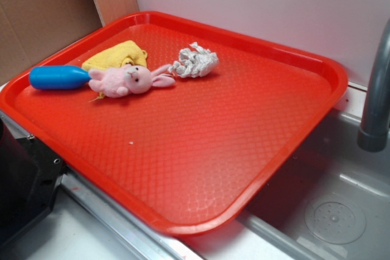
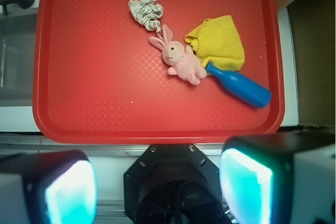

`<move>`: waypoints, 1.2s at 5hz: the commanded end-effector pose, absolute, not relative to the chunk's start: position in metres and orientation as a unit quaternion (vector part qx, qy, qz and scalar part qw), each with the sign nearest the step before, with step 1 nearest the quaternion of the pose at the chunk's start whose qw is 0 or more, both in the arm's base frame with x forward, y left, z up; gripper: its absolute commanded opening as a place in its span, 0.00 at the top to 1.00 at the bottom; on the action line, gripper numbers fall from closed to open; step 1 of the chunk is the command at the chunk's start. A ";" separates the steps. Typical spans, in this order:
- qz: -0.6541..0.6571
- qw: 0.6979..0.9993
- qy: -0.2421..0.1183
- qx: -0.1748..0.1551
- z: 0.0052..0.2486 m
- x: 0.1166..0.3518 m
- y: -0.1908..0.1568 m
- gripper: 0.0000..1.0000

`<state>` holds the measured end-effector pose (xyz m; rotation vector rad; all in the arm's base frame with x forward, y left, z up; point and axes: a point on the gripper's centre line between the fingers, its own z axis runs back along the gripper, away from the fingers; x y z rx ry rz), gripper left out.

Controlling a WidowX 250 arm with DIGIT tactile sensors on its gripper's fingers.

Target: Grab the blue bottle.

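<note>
The blue bottle (image 1: 58, 77) (image 2: 240, 85) lies on its side at the left edge of the red tray (image 1: 244, 150) (image 2: 105, 108), its neck touching a pink plush bunny (image 1: 129, 80) (image 2: 177, 57). In the wrist view my gripper (image 2: 157, 184) hangs high above the tray's near edge, well short of the bottle. Its two fingers (image 2: 245, 187) stand wide apart with glowing teal pads and nothing between them. The gripper does not show in the exterior view.
A yellow cloth (image 1: 119, 55) (image 2: 220, 43) lies behind the bunny and bottle. A crumpled white rag (image 1: 195, 62) (image 2: 145, 10) sits beside the bunny's ears. A grey faucet (image 1: 376, 89) and sink (image 1: 335, 211) are right of the tray. The robot base (image 2: 173, 187) is below the gripper.
</note>
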<state>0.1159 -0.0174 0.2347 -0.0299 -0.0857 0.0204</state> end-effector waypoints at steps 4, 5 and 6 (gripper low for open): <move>-0.116 0.990 -0.080 0.007 0.213 0.128 0.023 0.00; -0.187 0.976 -0.105 0.024 0.192 0.135 0.038 0.00; -0.259 0.957 -0.129 0.011 0.172 0.143 0.054 0.00</move>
